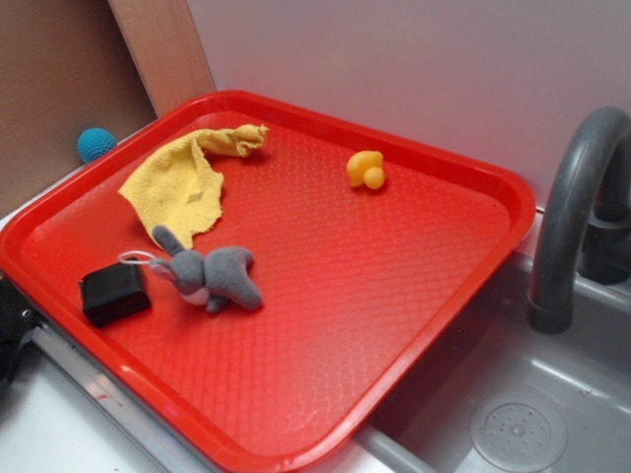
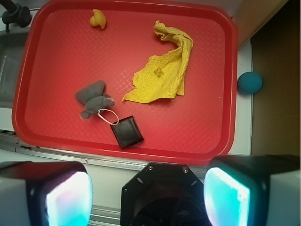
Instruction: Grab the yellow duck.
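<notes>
Gripper (image 2: pixel 148 193) wide open, empty, hovering off the near edge of tray (image 2: pixel 225 84); pads (image 2: pixel 70 197) apart at bottom of wrist view. One duck (image 1: pixel 366 169) far across tray, near back rim, alone, nothing touching it. Between gripper and duck: one grey plush (image 1: pixel 212 276) beside one black pouch (image 1: pixel 113 293), joined by white loop. One yellow rag (image 1: pixel 187 177) crumpled off to side. One blue ball (image 1: pixel 96 144) outside tray. One faucet (image 1: pixel 572 217) over sink (image 1: pixel 513 424).
</notes>
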